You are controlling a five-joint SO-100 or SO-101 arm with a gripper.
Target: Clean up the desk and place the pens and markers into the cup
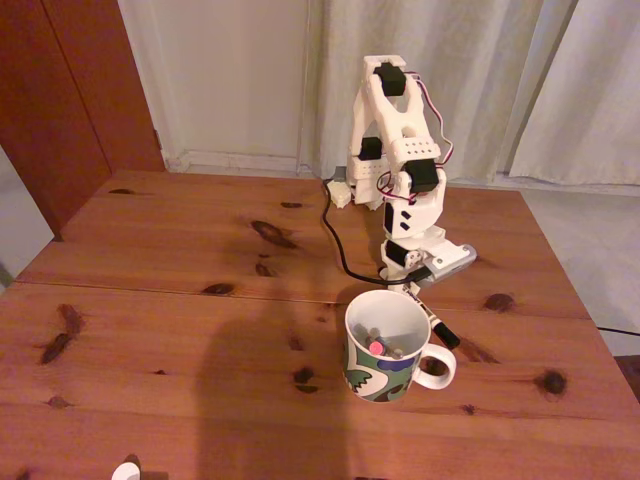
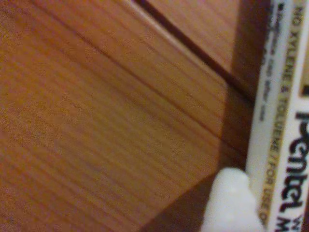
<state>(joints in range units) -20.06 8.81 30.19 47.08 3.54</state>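
The cup [image 1: 385,385], a white mug with a green and blue pattern, stands on the desk [image 1: 180,300] right of centre, its handle to the right. Several small objects lie at the bottom inside it, one with a pink end [image 1: 376,347]. A white-barrelled marker [image 1: 440,328] with a black cap lies slanted just behind the cup's right rim. My gripper [image 1: 413,283] is lowered onto its far end. In the wrist view the printed marker barrel [image 2: 282,121] runs down the right edge over the desk [image 2: 96,121], and one white fingertip [image 2: 227,198] touches its left side. The other finger is hidden.
A black cable [image 1: 335,245] curves from the arm's base across the desk behind the cup. A small white object [image 1: 126,470] sits at the front edge, left. The desk's seam runs across just behind the cup. Curtains and a wall lie beyond the far edge.
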